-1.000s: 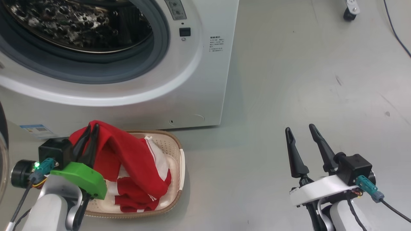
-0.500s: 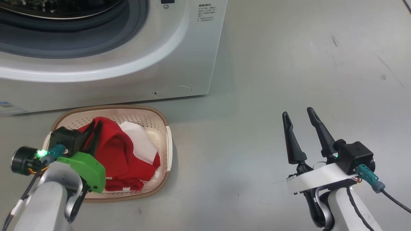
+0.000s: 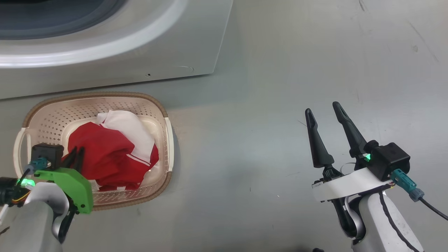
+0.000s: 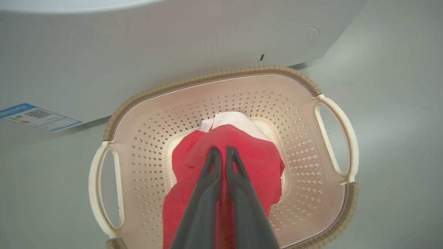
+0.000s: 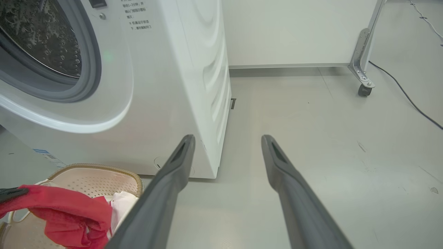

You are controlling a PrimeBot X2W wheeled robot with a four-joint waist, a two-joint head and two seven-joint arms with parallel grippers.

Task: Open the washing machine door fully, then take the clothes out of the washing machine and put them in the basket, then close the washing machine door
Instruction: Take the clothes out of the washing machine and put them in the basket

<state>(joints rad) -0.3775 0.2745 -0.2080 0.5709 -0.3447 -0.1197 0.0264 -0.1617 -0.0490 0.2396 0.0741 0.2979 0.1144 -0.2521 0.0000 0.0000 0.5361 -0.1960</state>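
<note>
- The left gripper is over the near-left part of the basket. Its two dark fingers are pressed almost together, with a fold of red cloth pinched between them.
- The clothes, red with a white panel, sit inside the basket. In the right wrist view their top fold is lifted to the fingertip while the rest droops onto the basket floor.
- The basket stands on the floor just in front of the washing machine, its brown rim close to the machine's lower front panel.
- The washing machine stands behind the basket. A blue label sits low on its front, and the right wrist view shows its steel drum exposed inside the grey gasket.
- The right gripper hangs over bare floor, well apart from the basket. Its fingers are spread wide and hold nothing.
- A caster and a dark cable lie at the far right.
</note>
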